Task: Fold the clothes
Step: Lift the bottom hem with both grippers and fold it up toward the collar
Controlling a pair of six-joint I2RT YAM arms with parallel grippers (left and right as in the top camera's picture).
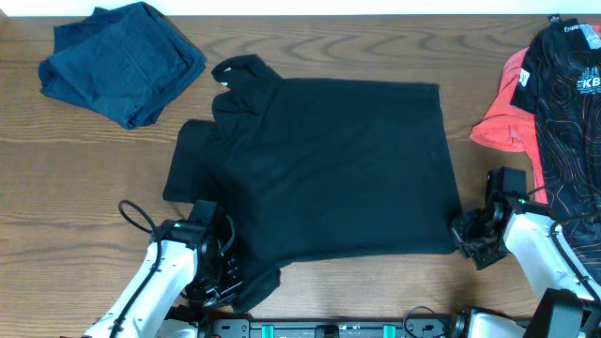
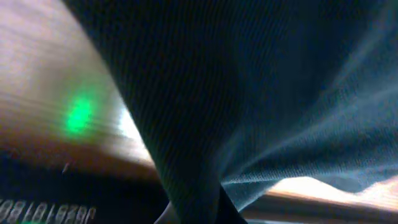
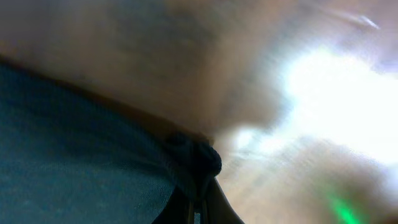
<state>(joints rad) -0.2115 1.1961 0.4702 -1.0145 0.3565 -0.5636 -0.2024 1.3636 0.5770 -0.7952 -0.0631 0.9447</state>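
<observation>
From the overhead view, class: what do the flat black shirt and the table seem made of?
The black shirt: soft knit fabric, likely cotton, matte; fine ribbing shows in the left wrist view. The table: wood or wood-look laminate, smooth; grain lines run across it.

Glowing evenly and brightly in the overhead view, casting only thin shadows under the black garment (image 1: 329,169) at 6 o'clock. Blurring heavily in both wrist views. Glaring white at 2 o'clock on the right wrist, flaring green at 9 o'clock on the left, smearing the table (image 2: 37,74) grain.
</observation>
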